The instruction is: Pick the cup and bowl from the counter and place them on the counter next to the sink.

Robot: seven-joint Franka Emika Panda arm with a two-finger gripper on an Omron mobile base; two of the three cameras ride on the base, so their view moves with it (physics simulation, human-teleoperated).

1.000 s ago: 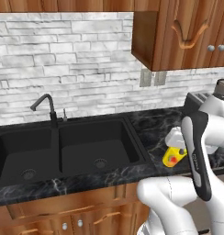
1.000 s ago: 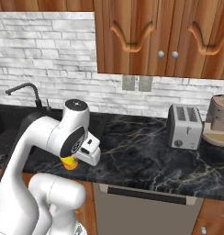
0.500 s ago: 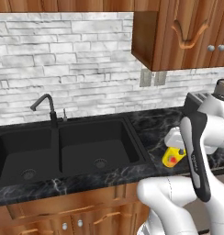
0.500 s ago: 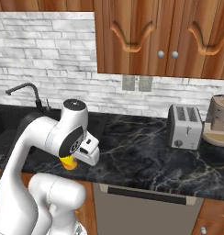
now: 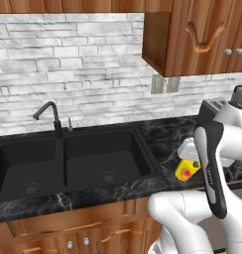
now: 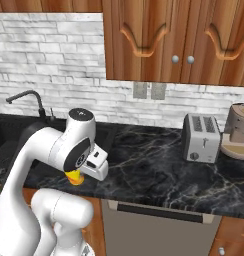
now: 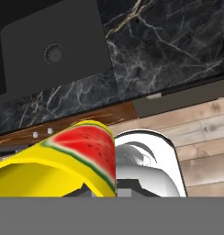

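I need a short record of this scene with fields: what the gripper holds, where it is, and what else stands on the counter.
held thing: small yellow cup with a watermelon picture
gripper: shut on the cup
place: in front of the glossy black marble counter, right of the black double-basin sink
faucet: thin black gooseneck faucet behind the sink
other things: silver toaster

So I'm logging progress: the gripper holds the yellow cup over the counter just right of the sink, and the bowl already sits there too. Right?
Not quite. The gripper does hold the yellow cup, but in front of the counter's edge, not over the counter, and no bowl shows in any view.
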